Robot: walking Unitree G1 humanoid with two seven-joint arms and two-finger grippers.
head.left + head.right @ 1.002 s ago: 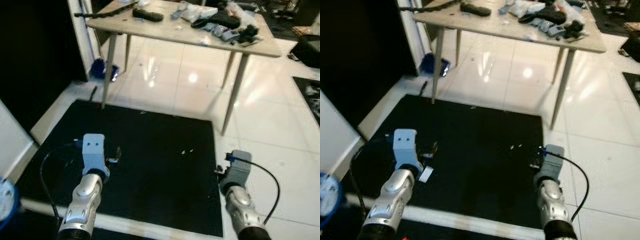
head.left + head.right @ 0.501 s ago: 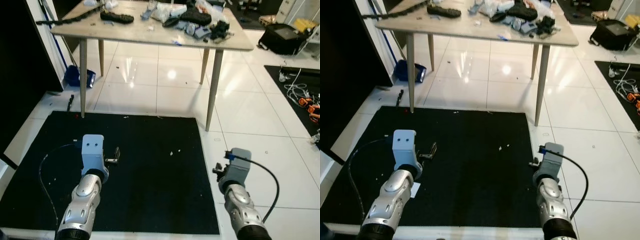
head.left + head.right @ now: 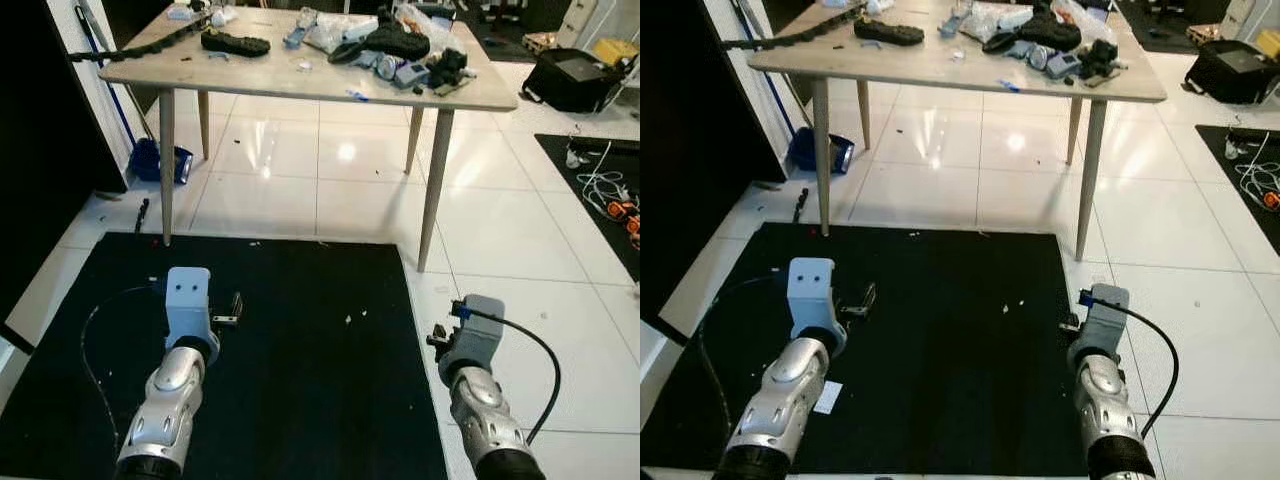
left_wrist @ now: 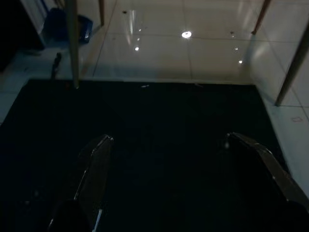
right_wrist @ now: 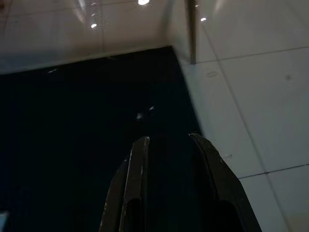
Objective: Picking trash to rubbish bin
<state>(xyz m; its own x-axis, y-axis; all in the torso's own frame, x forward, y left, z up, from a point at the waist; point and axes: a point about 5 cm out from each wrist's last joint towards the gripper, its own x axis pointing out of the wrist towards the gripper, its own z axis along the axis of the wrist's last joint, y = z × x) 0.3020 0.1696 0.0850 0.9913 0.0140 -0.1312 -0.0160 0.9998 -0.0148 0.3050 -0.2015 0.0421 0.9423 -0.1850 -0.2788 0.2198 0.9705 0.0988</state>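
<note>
Both arms are hanging out low over a black mat [image 3: 300,400]. The left gripper [image 4: 169,145] is sitting over the mat's left part with its fingers spread wide apart, nothing between them. The right gripper [image 5: 169,145] is hovering right by the mat's right edge, where it meets the white tile floor [image 3: 520,230], fingers only a narrow gap apart and holding nothing.

Trash-wise, a small white scrap of paper [image 3: 827,396] is lying flat on the mat just beside the left arm, on its inner side. A bit further out, a few tiny white bits [image 3: 349,318] are sitting on the mat between the two grippers, nearer the right edge.

Past the mat, a wooden table [image 3: 300,82] is standing on the tiles, cluttered with dark gear and plastic bags. A blue dustpan [image 3: 158,160] is leaning by the table's far left leg, and a black bag [image 3: 580,80] is sitting on the floor way off to the right
</note>
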